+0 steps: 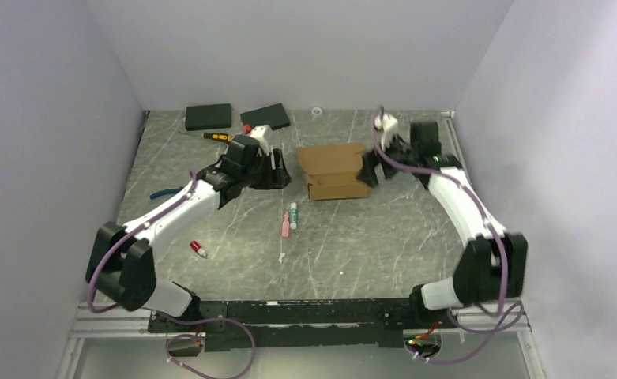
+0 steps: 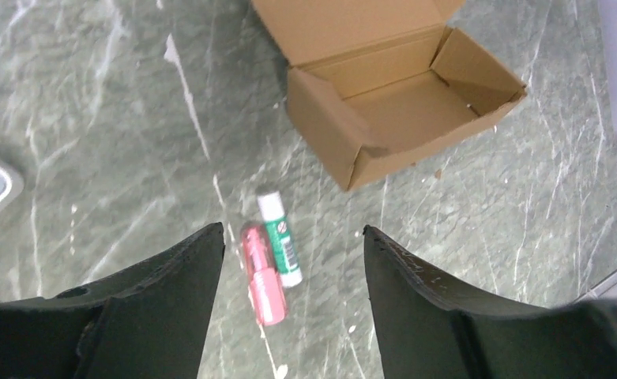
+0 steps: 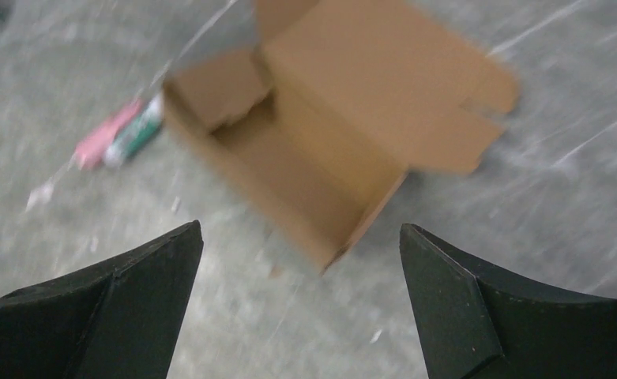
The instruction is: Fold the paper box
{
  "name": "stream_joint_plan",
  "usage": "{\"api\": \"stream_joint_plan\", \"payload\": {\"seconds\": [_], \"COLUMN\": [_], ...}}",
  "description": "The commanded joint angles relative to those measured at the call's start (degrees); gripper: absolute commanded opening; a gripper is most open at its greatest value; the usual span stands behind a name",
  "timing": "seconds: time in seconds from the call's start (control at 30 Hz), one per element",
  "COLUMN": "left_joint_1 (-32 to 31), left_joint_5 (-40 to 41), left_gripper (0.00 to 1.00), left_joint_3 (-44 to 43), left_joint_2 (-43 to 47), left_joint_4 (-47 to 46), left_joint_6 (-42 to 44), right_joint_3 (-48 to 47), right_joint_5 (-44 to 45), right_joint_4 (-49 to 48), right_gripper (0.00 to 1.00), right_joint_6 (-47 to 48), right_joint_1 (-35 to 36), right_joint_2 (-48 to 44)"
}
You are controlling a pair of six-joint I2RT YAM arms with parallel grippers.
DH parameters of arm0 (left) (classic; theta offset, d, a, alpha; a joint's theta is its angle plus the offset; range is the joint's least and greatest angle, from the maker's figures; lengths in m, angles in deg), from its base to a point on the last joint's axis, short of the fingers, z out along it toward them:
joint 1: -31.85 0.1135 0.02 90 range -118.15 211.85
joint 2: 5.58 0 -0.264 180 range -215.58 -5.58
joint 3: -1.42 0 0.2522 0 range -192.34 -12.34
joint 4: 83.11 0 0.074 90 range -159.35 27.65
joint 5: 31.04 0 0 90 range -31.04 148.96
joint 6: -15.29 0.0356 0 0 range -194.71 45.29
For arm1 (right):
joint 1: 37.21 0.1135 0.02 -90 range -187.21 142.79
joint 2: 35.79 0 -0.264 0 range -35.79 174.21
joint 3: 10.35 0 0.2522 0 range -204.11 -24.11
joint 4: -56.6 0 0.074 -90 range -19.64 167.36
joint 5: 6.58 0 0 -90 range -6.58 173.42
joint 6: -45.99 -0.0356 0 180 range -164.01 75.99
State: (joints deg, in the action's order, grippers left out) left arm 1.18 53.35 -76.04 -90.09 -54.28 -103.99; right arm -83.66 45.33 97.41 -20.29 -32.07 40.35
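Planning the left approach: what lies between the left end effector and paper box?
Only bare table up to the paper box, per the top external view; pink tube and glue stick lie off that line.

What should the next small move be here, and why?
Probably move the right gripper to the lid of the paper box and tip it shut. The walls stand up, the lid lies open, and this gripper and the left gripper are open, holding nothing.

A robot lab cell: plain white walls [image 1: 305, 47] box in a grey marbled table [image 1: 368, 237] edged by a black rail [image 1: 289, 313].
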Motion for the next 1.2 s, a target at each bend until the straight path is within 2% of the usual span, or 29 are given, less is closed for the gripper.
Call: {"api": "stream_joint_plan", "payload": {"seconds": [0.0, 0.17, 0.27, 0.37, 0.43, 0.5, 0.63, 0.7, 0.9, 0.97, 1.03, 1.07, 1.17], "left_joint_1": [0.55, 1.36, 1.63, 1.74, 1.76, 1.90, 1.99, 1.98, 2.02, 2.02, 2.02, 2.02, 2.06], "left_joint_5": [3.78, 5.47, 7.45, 9.50, 10.83, 11.77, 13.22, 14.03, 14.49, 14.44, 14.36, 14.39, 14.87], "left_gripper": [0.71, 0.72, 0.72, 0.71, 0.71, 0.71, 0.71, 0.71, 0.71, 0.71, 0.70, 0.70, 0.70], "left_joint_3": [6.18, 12.28, 14.73, 16.33, 17.23, 17.96, 19.04, 19.08, 18.79, 18.59, 18.17, 17.77, 16.48], "left_joint_2": [8.36, 15.54, 18.58, 20.60, 21.63, 22.20, 22.72, 22.57, 20.71, 19.77, 18.74, 18.17, 16.61], "left_joint_4": [-2.66, -0.69, 0.89, 2.20, 2.45, 2.64, 2.30, 2.14, 1.06, 0.63, 0.49, 0.55, 1.28], "left_joint_6": [-1.52, -2.89, -2.91, -2.63, -2.55, -2.44, -1.90, -1.54, -1.71, -2.11, -2.41, -2.49, -2.51], "right_joint_3": [-17.55, -37.04, -47.69, -63.05, -73.40, -79.18, -81.31, -82.84, -83.88, -83.33, -83.28, -83.63, -86.25], "right_joint_5": [15.67, 33.47, 36.27, 37.95, 39.55, 41.09, 42.13, 41.87, 32.18, 29.68, 28.63, 28.62, 31.79], "right_joint_4": [-8.95, -10.80, -11.97, -10.32, -8.95, -10.54, -16.27, -17.07, -20.62, -23.51, -25.92, -26.50, -25.29], "right_gripper": [1.00, 0.98, 0.76, 0.57, 0.50, 0.47, 0.34, 0.33, 0.31, 0.26, 0.07, 0.01, 0.00], "right_joint_6": [-19.20, -32.39, -37.28, -40.51, -41.77, -42.73, -49.50, -54.57, -71.32, -77.23, -81.25, -82.38, -83.44], "right_joint_1": [4.51, 10.21, 11.02, 11.52, 11.53, 11.55, 10.97, 10.69, 10.23, 10.21, 10.31, 10.39, 10.67], "right_joint_2": [15.42, 35.95, 45.81, 56.44, 64.49, 68.97, 73.82, 76.03, 79.76, 80.74, 81.86, 82.45, 84.26]}}
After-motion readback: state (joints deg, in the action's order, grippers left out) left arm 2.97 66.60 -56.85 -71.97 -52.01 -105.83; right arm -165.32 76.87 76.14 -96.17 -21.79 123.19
